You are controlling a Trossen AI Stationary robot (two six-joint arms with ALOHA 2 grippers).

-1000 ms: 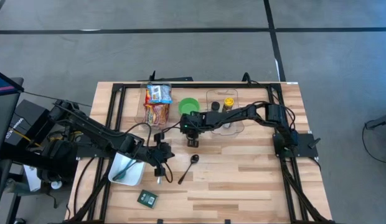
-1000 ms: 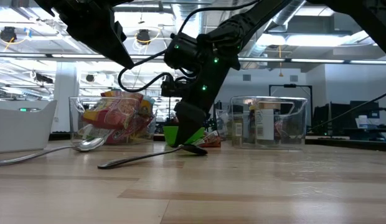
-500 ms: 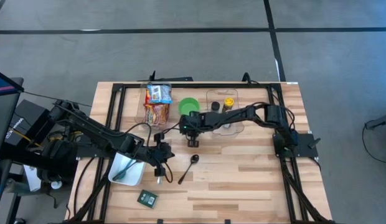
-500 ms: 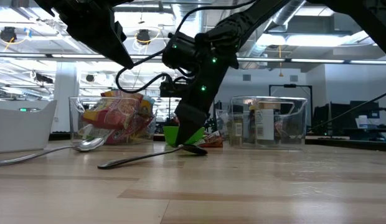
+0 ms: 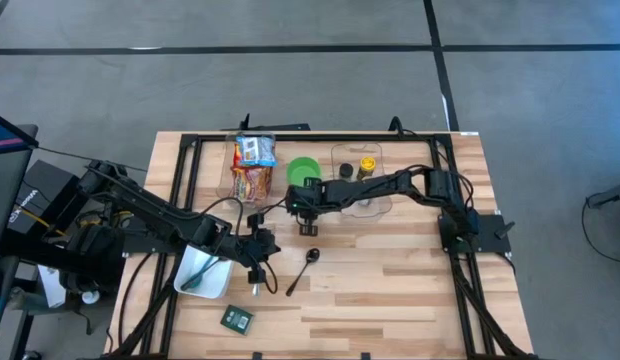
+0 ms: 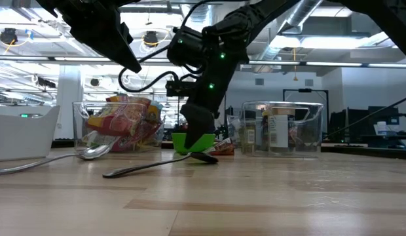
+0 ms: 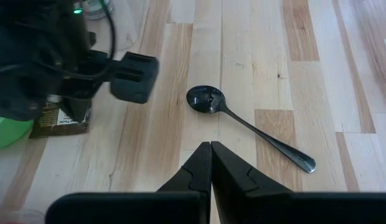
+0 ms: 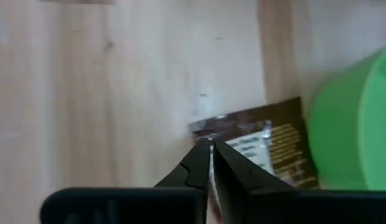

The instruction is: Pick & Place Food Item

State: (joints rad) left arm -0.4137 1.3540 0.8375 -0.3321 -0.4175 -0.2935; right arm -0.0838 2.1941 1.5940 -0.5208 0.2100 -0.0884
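Bin (image 5: pixel 195 283) and left gripper (image 5: pixel 256 268) sit at the left of the table (image 5: pixel 390 290), the gripper parked just beside the bin, its fingers pressed together and holding nothing; it has not moved over the last second. The spoon (image 5: pixel 304 268) lies to its right, also where it was.

The change is further right. The right gripper (image 5: pixel 308 222) has come up a little in the low view and swung slightly leftward, and its fingers have closed. In the right wrist view the tips meet right at the silver edge of the brown packet (image 8: pixel 274 146), which lies on the wood just beside the green bowl (image 5: pixel 303 169). Whether the edge is truly caught I cannot tell; most of the packet looks flat on the table. If the pinch missed, the pick wants another try.
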